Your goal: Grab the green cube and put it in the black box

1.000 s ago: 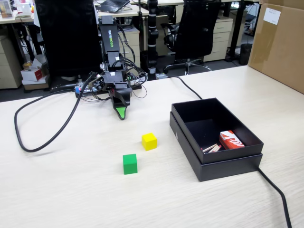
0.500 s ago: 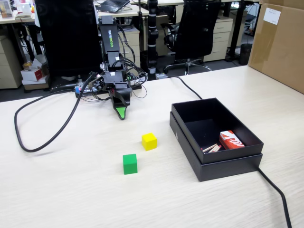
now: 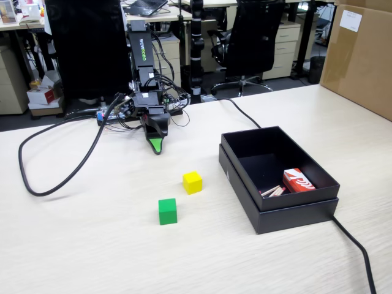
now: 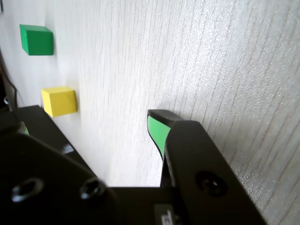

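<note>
The green cube [image 3: 167, 211] lies on the pale table near the front; in the wrist view the green cube [image 4: 36, 40] shows at the upper left. My gripper [image 3: 158, 146] points down at the table near the arm's base, well behind the cube and apart from it. In the wrist view the gripper [image 4: 93, 112] stands open, with bare table between its green-padded fingers [image 4: 157, 131]. The black box [image 3: 294, 214] sits to the right of the cube in the fixed view, set in its lid.
A yellow cube [image 3: 192, 182] [image 4: 59, 101] lies between gripper and green cube. Inside the box are a red-and-white packet [image 3: 298, 180] and some sticks [image 3: 272, 191]. A black cable [image 3: 49, 177] loops at left. Another cable [image 3: 361, 251] runs off at right. A brown carton [image 3: 361, 55] stands at the far right.
</note>
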Motion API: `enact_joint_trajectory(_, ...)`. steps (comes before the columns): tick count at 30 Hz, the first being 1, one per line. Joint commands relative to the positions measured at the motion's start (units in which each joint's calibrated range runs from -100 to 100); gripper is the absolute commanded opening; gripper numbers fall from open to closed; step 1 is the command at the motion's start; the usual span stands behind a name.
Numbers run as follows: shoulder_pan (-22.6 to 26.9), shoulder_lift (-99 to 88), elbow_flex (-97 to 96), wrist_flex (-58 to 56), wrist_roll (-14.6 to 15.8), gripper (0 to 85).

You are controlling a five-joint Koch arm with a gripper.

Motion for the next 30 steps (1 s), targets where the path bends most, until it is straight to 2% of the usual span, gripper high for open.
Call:
enact_joint_trajectory(1, 0.00, 0.09, -1.02, -1.14, -0.20, 49.2)
enact_joint_trajectory(18, -0.49, 0.09, -0.30, -1.66, 1.03, 48.1)
enact_joint_trajectory(22, -1.37, 0.09, 4.05, -7.80, 1.27, 48.1)
enact_joint_trajectory(30, -1.07, 3.64, 24.90, -26.11, 4.15, 47.7)
